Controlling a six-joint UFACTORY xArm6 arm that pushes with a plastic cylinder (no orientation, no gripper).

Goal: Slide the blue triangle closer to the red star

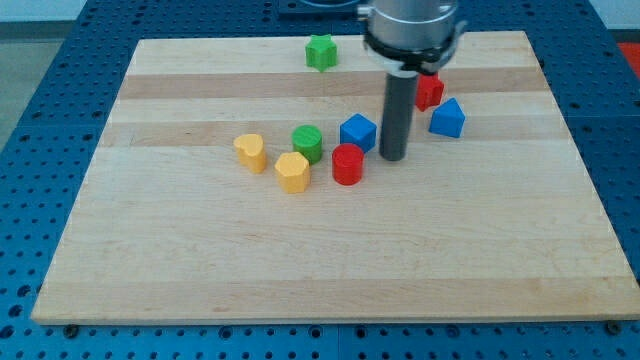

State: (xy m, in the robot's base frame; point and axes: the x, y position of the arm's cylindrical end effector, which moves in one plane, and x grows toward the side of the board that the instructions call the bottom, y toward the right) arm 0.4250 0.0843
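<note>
The blue triangle [448,118] sits at the upper right of the wooden board [330,260]. The red star [430,92] lies just above and to its left, partly hidden behind the rod; the two nearly touch. My tip [392,157] rests on the board to the left of the blue triangle and just right of the blue cube [357,132]. It touches no block that I can make out.
A red cylinder [347,165] sits below the blue cube. A green cylinder [307,143], a yellow hexagon-like block [292,171] and a yellow heart-like block [251,152] lie further left. A green star [321,52] sits near the top edge.
</note>
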